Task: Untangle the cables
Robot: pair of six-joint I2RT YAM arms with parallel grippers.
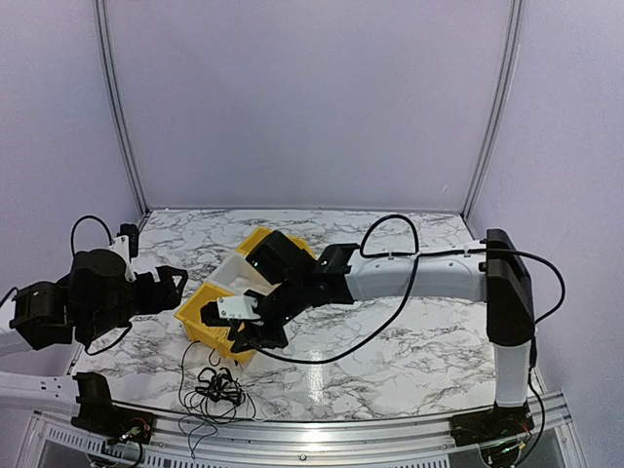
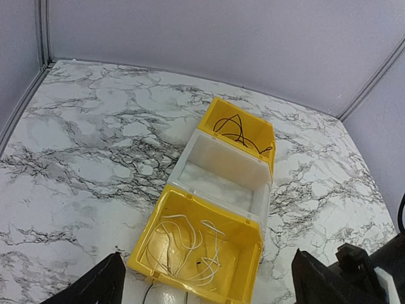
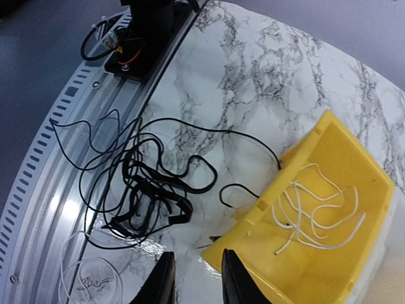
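Observation:
A loose tangle of thin black cables (image 3: 142, 190) lies on the marble table near its front edge, also seen from above as the same tangle (image 1: 216, 388). A thin white cable loop (image 3: 82, 278) lies beside it on the rail. More white cables (image 3: 316, 215) lie in the near yellow bin (image 2: 250, 244). My right gripper (image 3: 193, 278) hovers over the gap between the tangle and that bin, its jaws a little apart with nothing between them. My left gripper (image 2: 205, 291) stands wide open and empty, short of the bins.
Three bins stand in a row: near yellow bin (image 1: 200, 317), white bin (image 2: 221, 180), far yellow bin (image 2: 253, 123) with a black cable (image 2: 237, 130) in it. The left arm's base (image 3: 139, 38) and the metal front rail (image 3: 44, 190) border the tangle.

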